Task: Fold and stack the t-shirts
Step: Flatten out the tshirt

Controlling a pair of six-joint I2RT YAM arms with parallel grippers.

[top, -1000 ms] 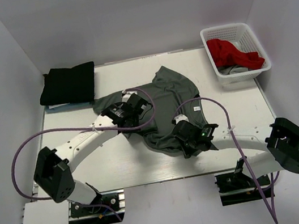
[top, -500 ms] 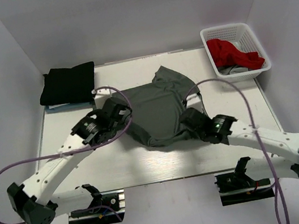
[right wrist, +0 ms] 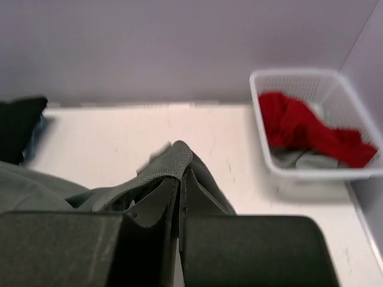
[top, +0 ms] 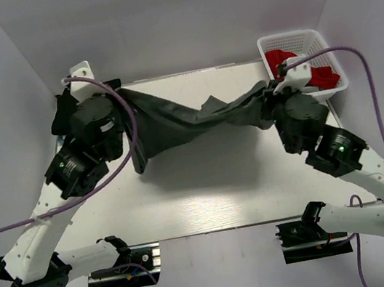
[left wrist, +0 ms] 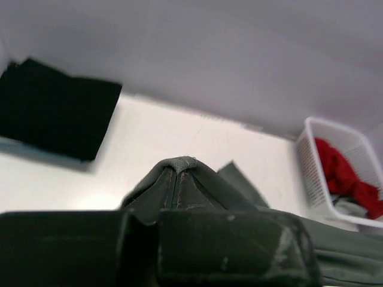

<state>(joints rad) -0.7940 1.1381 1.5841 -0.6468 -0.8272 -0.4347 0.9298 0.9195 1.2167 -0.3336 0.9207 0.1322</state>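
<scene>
The dark grey t-shirt (top: 188,120) hangs stretched in the air between my two grippers, above the back half of the table. My left gripper (top: 120,100) is shut on its left end; the pinched hem (left wrist: 178,164) shows in the left wrist view. My right gripper (top: 271,89) is shut on its right end, and the cloth (right wrist: 177,156) shows between the fingers. A folded black t-shirt (top: 69,112) lies at the back left, partly hidden by my left arm. A red t-shirt (top: 285,63) lies crumpled in the basket.
The white mesh basket (top: 293,40) stands at the back right, with some grey cloth (right wrist: 299,158) under the red t-shirt. White walls close in the table on three sides. The white tabletop (top: 213,184) lies below the hanging shirt.
Both grippers have risen and moved apart towards the back corners. The dark grey t-shirt went from lying on the table to hanging stretched between them.
</scene>
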